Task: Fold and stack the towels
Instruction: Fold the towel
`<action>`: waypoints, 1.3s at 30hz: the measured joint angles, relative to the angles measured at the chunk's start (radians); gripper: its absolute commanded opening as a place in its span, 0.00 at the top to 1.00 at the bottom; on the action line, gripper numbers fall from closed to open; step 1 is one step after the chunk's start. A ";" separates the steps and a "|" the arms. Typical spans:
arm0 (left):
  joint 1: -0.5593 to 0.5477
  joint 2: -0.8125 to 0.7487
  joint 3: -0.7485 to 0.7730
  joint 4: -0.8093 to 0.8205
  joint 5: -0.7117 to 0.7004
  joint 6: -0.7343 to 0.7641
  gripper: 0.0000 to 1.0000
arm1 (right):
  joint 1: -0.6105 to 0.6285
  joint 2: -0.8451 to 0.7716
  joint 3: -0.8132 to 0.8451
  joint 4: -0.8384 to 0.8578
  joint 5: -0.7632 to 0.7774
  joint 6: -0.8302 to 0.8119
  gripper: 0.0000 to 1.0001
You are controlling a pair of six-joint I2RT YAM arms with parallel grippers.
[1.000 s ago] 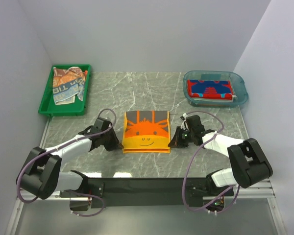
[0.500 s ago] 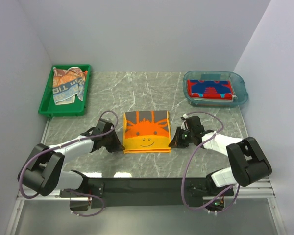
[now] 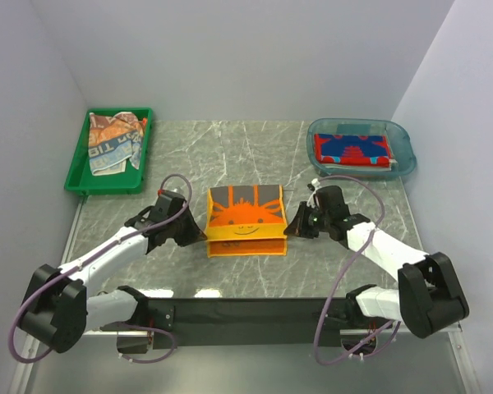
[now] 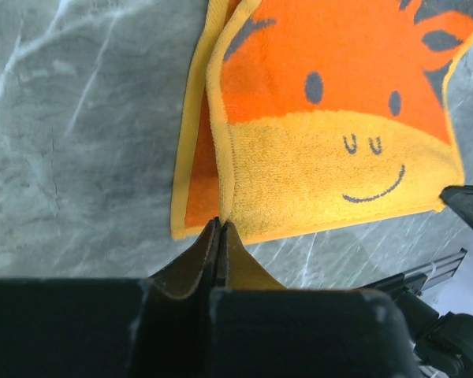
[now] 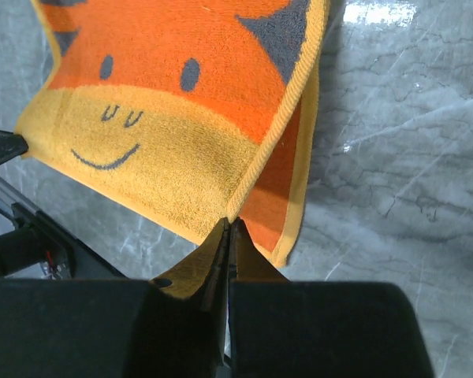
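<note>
Fingers (image 4: 191, 268) tight on orange towel (image 4: 331, 102) corner

The worktop (image 3: 230, 156) is dark grey stone with thin white lines. Plain pale walls (image 3: 230, 57) stand far past the left hand (image 3: 202, 236) and right hand (image 3: 287, 232), and out to each side.

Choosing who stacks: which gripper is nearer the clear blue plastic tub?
Right. The right gripper is front-left of the clear blue plastic tub; the left gripper is farther, beyond the orange cartoon-face towel.

Nubby terry towel (image 3: 245, 217), glossy marbled tabletop (image 3: 230, 149)
</note>
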 measured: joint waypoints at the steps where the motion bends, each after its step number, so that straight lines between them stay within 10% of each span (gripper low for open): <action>1: -0.004 -0.009 0.000 -0.008 0.000 0.000 0.99 | 0.000 -0.012 0.000 -0.007 0.001 0.000 1.00; 32: -0.072 0.121 -0.111 0.132 -0.006 -0.053 0.97 | 0.006 0.061 -0.109 0.045 0.006 0.010 0.93; 39: -0.077 0.089 -0.115 0.098 -0.035 -0.052 0.83 | 0.006 0.006 -0.112 0.014 0.025 0.002 0.82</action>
